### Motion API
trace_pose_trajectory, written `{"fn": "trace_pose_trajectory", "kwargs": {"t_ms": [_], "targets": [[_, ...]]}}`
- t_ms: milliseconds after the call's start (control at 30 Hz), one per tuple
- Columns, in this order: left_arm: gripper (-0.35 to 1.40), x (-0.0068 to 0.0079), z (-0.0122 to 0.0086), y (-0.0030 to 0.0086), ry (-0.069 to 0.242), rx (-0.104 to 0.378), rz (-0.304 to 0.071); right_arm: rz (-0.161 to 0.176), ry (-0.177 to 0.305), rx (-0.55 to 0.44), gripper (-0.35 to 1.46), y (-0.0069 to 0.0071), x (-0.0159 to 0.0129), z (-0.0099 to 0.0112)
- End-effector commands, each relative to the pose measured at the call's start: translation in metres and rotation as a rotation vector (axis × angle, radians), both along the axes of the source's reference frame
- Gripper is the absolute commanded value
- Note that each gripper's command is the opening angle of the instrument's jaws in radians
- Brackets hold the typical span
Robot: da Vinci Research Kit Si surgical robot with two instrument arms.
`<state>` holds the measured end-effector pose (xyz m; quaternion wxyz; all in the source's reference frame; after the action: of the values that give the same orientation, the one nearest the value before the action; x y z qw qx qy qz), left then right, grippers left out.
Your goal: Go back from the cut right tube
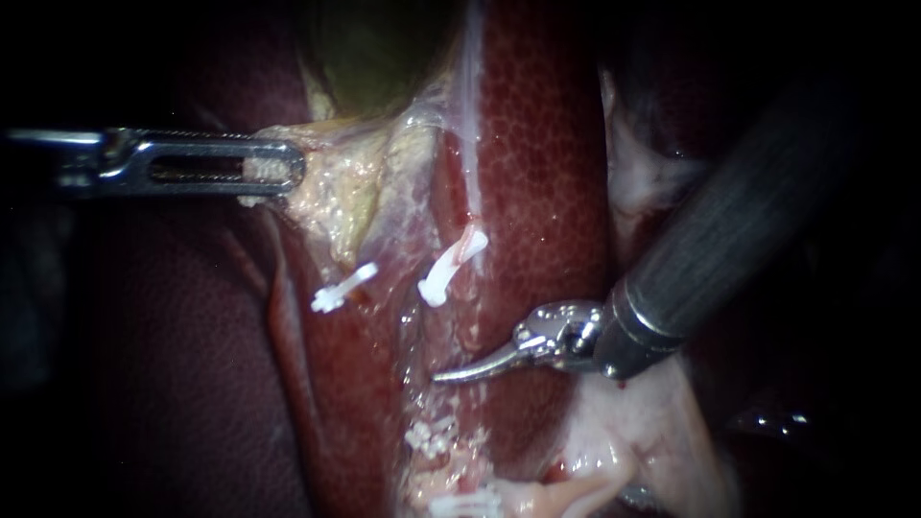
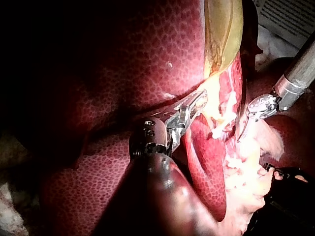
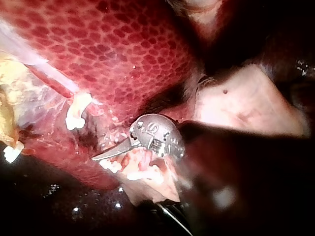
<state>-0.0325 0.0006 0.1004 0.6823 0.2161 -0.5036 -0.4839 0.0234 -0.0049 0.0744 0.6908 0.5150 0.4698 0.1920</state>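
Observation:
My left instrument [image 1: 276,174] comes in level from the left. Its long slotted jaws are shut on pale yellow tissue at the neck of the gallbladder [image 1: 369,53] and hold it taut. My right instrument [image 1: 453,375] has curved blades that lie together, the tip pointing left. They sit just below the clipped upper stump of the right tube [image 1: 468,245], apart from its white clip [image 1: 439,280]. The left tube carries another white clip [image 1: 341,290]. In the right wrist view the blades [image 3: 106,154] lie beside that stump's clip [image 3: 75,113].
The mottled red liver [image 1: 542,144] lies behind the tubes. More white clips [image 1: 429,438] sit on the lower tissue, below the blades. Pale fatty tissue [image 1: 652,432] lies under my right instrument's shaft. In the left wrist view my right instrument [image 2: 244,132] stands ahead of my left instrument [image 2: 196,104].

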Motion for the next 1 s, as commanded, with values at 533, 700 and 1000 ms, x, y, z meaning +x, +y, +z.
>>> {"fn": "trace_pose_trajectory", "kwargs": {"t_ms": [533, 700, 1000], "targets": [[-0.35, 0.0, 0.0, 0.0, 0.0, 0.0, 0.0, 0.003, -0.001, 0.0, -0.35, 0.0002, 0.0, 0.0], [-0.35, 0.0, 0.0, 0.0, 0.0, 0.0, 0.0, 0.037, 0.003, 0.002, 0.29, 0.0004, 0.0, 0.0], [-0.35, 0.0001, -0.0001, 0.0, 0.0, 0.0, 0.0, 0.051, 0.003, -0.001, 1.08, 0.0009, -0.0002, -0.0003]]}}
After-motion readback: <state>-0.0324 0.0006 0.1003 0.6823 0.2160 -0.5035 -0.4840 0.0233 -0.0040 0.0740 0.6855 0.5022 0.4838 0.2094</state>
